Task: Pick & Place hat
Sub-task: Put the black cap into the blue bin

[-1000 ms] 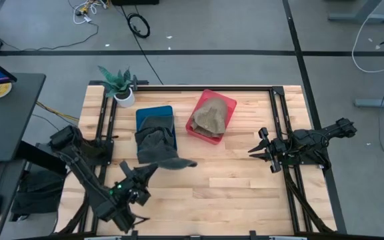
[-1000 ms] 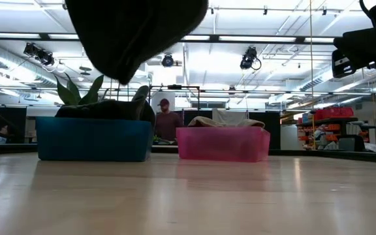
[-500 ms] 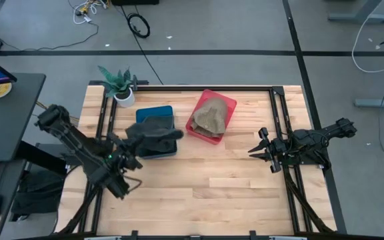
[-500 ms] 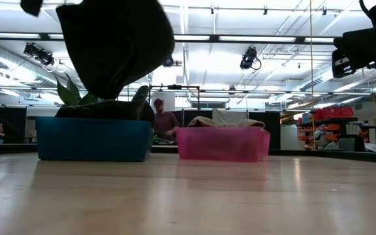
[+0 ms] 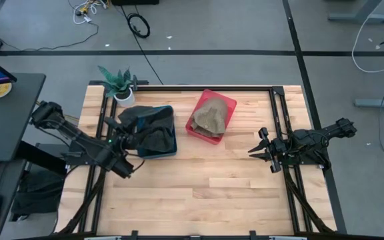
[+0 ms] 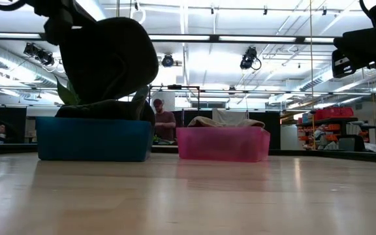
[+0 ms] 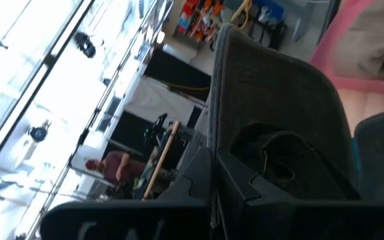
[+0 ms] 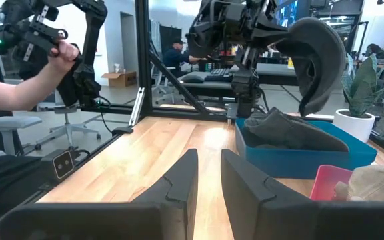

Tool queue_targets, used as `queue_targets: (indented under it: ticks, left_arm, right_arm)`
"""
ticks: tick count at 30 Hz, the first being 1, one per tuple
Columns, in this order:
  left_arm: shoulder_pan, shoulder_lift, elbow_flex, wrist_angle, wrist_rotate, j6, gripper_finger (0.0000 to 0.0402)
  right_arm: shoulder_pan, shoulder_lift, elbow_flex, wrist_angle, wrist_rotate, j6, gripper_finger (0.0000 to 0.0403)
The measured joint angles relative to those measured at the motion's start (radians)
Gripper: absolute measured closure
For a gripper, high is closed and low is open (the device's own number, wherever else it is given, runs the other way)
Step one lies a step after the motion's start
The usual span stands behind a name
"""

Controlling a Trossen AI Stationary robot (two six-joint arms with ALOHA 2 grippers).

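A dark grey hat (image 5: 139, 119) hangs from my left gripper (image 5: 121, 128) above the blue bin (image 5: 169, 148) at the table's far left; in the low view the dark grey hat (image 6: 109, 55) hangs just over the blue bin (image 6: 93, 138). My left gripper is shut on it. Another dark hat (image 8: 291, 130) lies inside that bin. A tan hat (image 5: 211, 117) lies in the pink bin (image 5: 227, 101) beside it. My right gripper (image 5: 253, 151) waits open above the table's right side, apart from everything. My left gripper pinches the dark grey hat at its edge (image 7: 242, 137) between the two fingers (image 7: 209, 180), coming from the table's left side. The hat is lifted clear and hangs beside and below the fingers over the blue bin, its hollow side (image 7: 279, 157) toward the wrist camera.
A potted plant (image 5: 120, 85) stands at the far left corner behind the blue bin. A dark frame rail (image 5: 205, 87) runs round the table. Bare wood (image 5: 205, 187) spans the near half. A person's hand (image 8: 49, 63) holding a controller shows beyond the table's near side.
My left gripper has carried the dark grey hat from above the table's near left part toward the far edge, ending over the blue bin. The hat has swung round and kept about the same height, now hanging just above the bin. The gripper stayed shut on it.
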State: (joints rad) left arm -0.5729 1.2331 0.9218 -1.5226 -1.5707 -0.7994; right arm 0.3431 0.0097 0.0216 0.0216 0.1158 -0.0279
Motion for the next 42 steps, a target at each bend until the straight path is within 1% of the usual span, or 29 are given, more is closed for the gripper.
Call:
queue_targets:
  ticks: [3,5,11,14,19,23,27,29,33,39,42]
  left_arm:
    - [0.033,0.004,0.0,0.04,0.0,0.009,0.0395]
    - [0.058,0.004,0.0,0.09,0.01,0.058,0.0396]
    - [0.161,0.004,0.0,0.321,0.148,0.366,0.0396]
    - [0.196,0.004,0.0,0.435,0.152,0.479,0.0396]
    - [0.212,0.008,0.0,0.604,0.16,0.685,0.0396]
    - [0.211,0.014,0.0,0.658,0.224,0.775,0.0394]
    - [0.209,0.019,0.001,0.654,0.311,0.751,0.0385]
    - [0.209,0.025,0.002,0.655,0.388,0.724,0.0385]
    - [0.209,0.024,0.002,0.655,0.615,0.613,0.0386]
    - [0.209,0.026,0.001,0.642,0.944,0.39,0.0383]
    - [0.209,0.026,0.001,0.644,1.078,0.309,0.0386]
  right_arm:
    - [0.0,0.0,0.0,0.0,0.0,0.0,0.0332]
    - [0.0,0.0,0.0,0.0,0.0,0.0,0.0332]
    - [0.0,0.0,0.0,0.0,0.0,0.0,0.0332]
    - [0.0,0.0,0.0,0.0,0.0,0.0,0.0332]
    - [0.0,0.0,0.0,0.0,0.0,0.0,0.0332]
    - [0.0,0.0,0.0,0.0,0.0,0.0,0.0332]
    - [0.0,0.0,0.0,0.0,0.0,0.0,0.0332]
    - [0.0,0.0,0.0,0.0,0.0,0.0,0.0332]
    - [0.0,0.0,0.0,0.0,0.0,0.0,0.0332]
    - [0.0,0.0,0.0,0.0,0.0,0.0,0.0332]
    - [0.0,0.0,0.0,0.0,0.0,0.0,0.0332]
